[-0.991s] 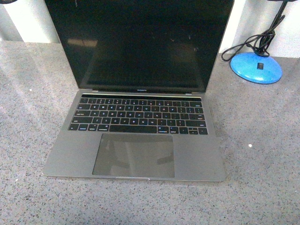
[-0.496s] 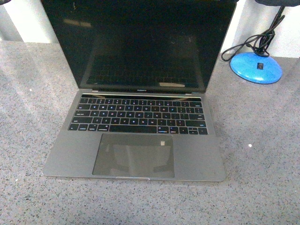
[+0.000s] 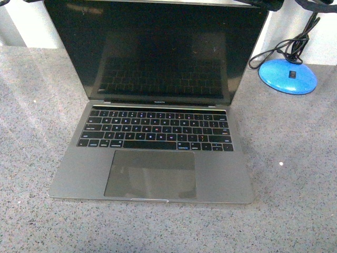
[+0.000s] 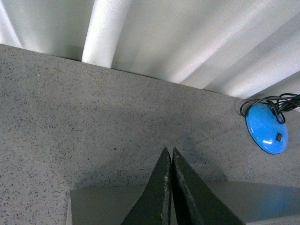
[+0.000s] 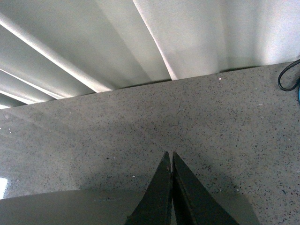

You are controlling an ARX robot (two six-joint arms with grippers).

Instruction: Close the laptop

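Observation:
The laptop (image 3: 152, 168) sits open on the speckled grey table, facing me, its black screen (image 3: 158, 52) leaning forward and reflecting the keyboard. The top edge of its lid shows at the top of the front view. In the left wrist view my left gripper (image 4: 169, 152) is shut and empty, its fingers lying over the grey back of the lid (image 4: 103, 206). In the right wrist view my right gripper (image 5: 169, 155) is also shut and empty, over the same lid back (image 5: 70, 208). Whether the fingers touch the lid I cannot tell.
A blue round base (image 3: 288, 75) with a coiled black cable (image 3: 287, 45) stands at the back right of the table and also shows in the left wrist view (image 4: 267, 129). White curtain folds (image 4: 140, 33) hang behind the table's far edge.
The laptop's screen has tilted forward toward the keyboard. Its top edge has come into view and the keyboard's reflection in the screen has grown clearer. The base has not moved.

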